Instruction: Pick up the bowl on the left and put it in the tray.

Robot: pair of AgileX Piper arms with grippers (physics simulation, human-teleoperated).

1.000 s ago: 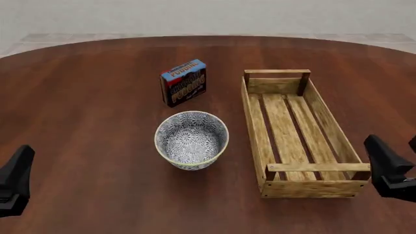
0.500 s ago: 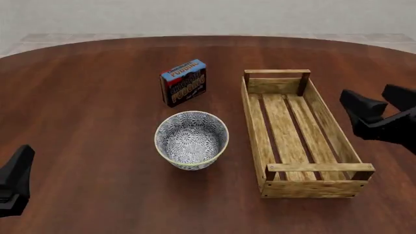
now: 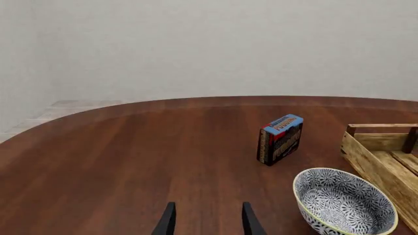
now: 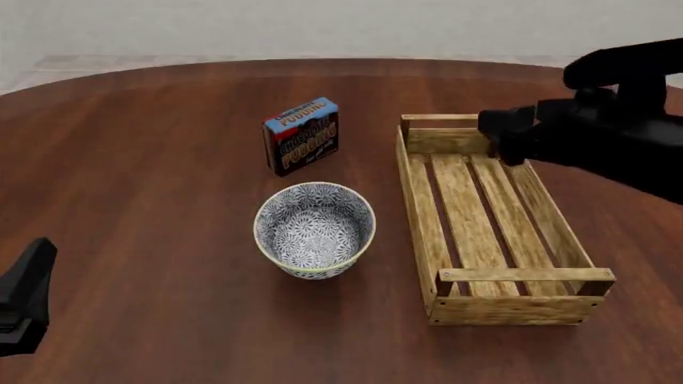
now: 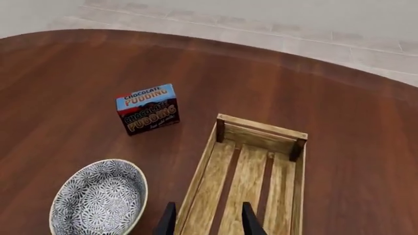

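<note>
The blue-patterned white bowl (image 4: 315, 230) stands upright on the table, left of the long wooden tray (image 4: 466, 212). My right gripper (image 4: 510, 136) hovers open over the tray's far end, holding nothing. Its wrist view looks down past the open fingertips (image 5: 168, 221) on the tray (image 5: 245, 183) and the bowl (image 5: 98, 198). My left gripper (image 4: 25, 294) rests low at the near left edge, well apart from the bowl. It is open and empty, and its wrist view has the bowl (image 3: 343, 203) off to one side of the fingers (image 3: 167, 221), beside the tray (image 3: 375, 164).
A chocolate pudding box (image 4: 302, 135) stands upright beyond the bowl, to the left of the tray's far end. The round dark-wood table (image 4: 139, 184) carries all of these, and a pale floor and wall lie behind it.
My right arm has swung from the near right side of the tray up and forward to its far end. The left arm, bowl and tray have not moved.
</note>
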